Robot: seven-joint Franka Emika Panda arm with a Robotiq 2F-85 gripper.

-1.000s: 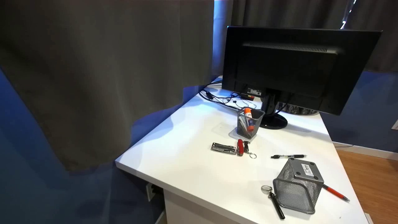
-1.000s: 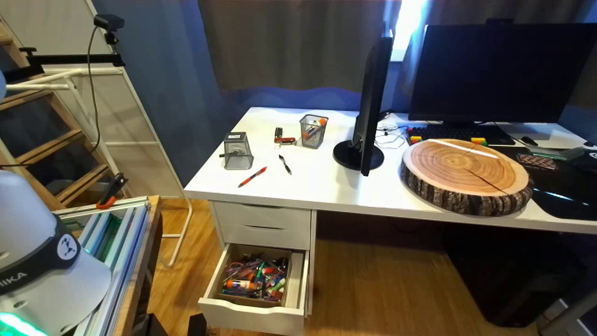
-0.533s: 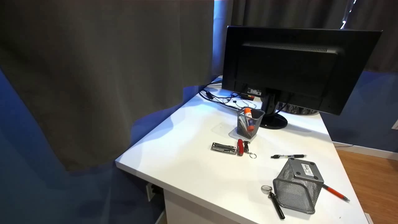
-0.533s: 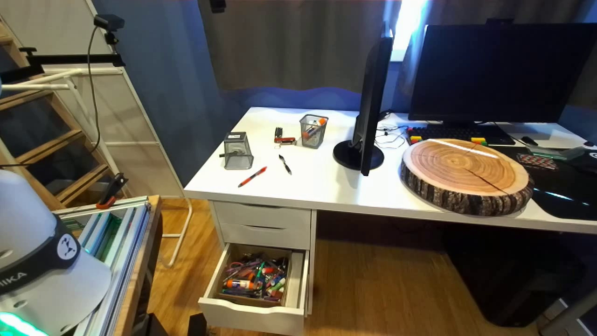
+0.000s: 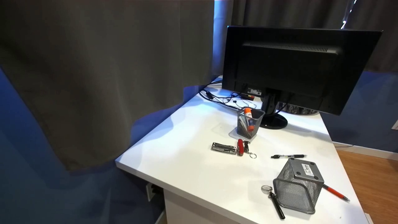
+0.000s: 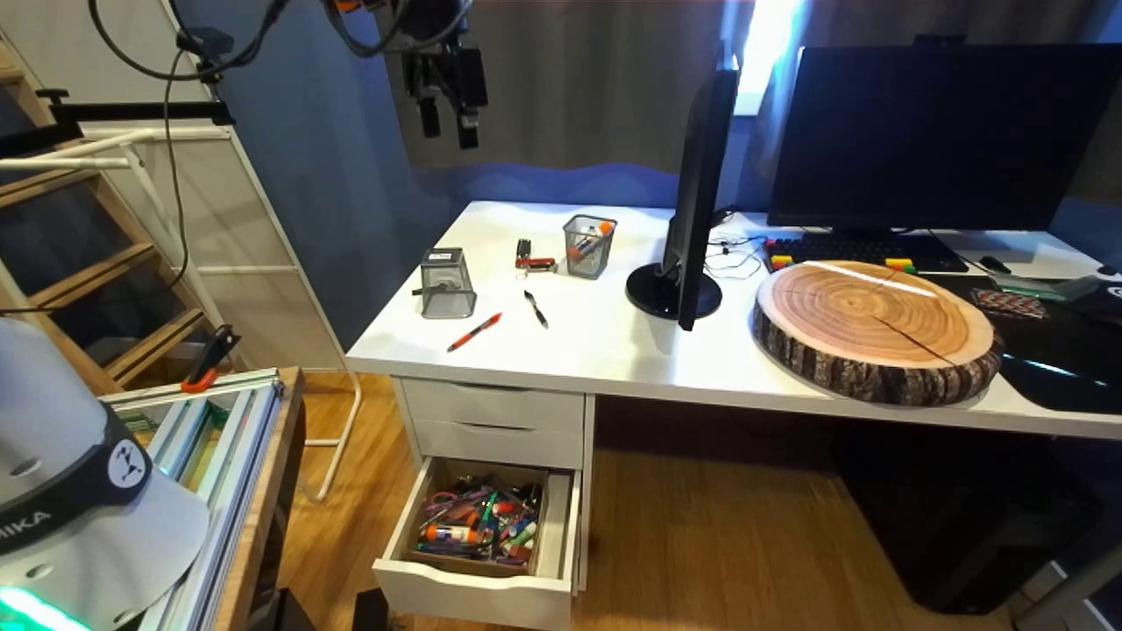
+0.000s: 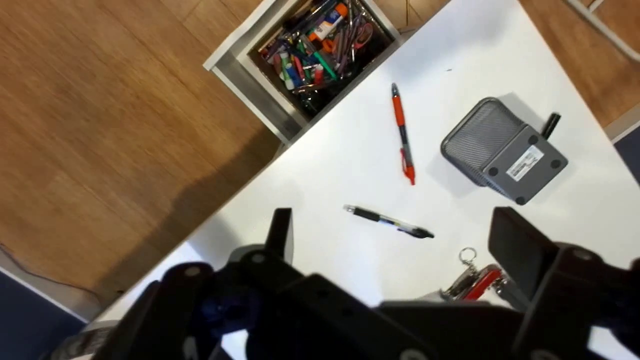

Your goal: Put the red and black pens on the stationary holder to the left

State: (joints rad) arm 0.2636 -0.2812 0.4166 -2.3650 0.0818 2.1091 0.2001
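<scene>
The red pen (image 5: 335, 193) and the black pen (image 5: 289, 156) lie apart on the white desk. Both also show in an exterior view, red pen (image 6: 474, 332) and black pen (image 6: 536, 309), and in the wrist view, red pen (image 7: 401, 131) and black pen (image 7: 390, 221). The gray mesh holder (image 5: 298, 186) stands upside down, base and label up, near the red pen; it also shows in the wrist view (image 7: 505, 150). My gripper (image 6: 450, 136) is open and empty, high above the desk. In the wrist view the black pen shows between my fingers (image 7: 392, 215), well below them.
A mesh cup (image 6: 590, 248) with a glue stick stands by the monitor (image 6: 701, 193). A multitool (image 5: 224, 148) and red knife (image 5: 240, 147) lie near it. A magnifier (image 5: 276, 205) lies beside the holder. A drawer (image 6: 478, 592) below is open. A wood slice (image 6: 877, 315) lies farther along.
My gripper, out of view a second ago, has come down into the top of an exterior view, with the arm and cables above it. The desk objects have not moved.
</scene>
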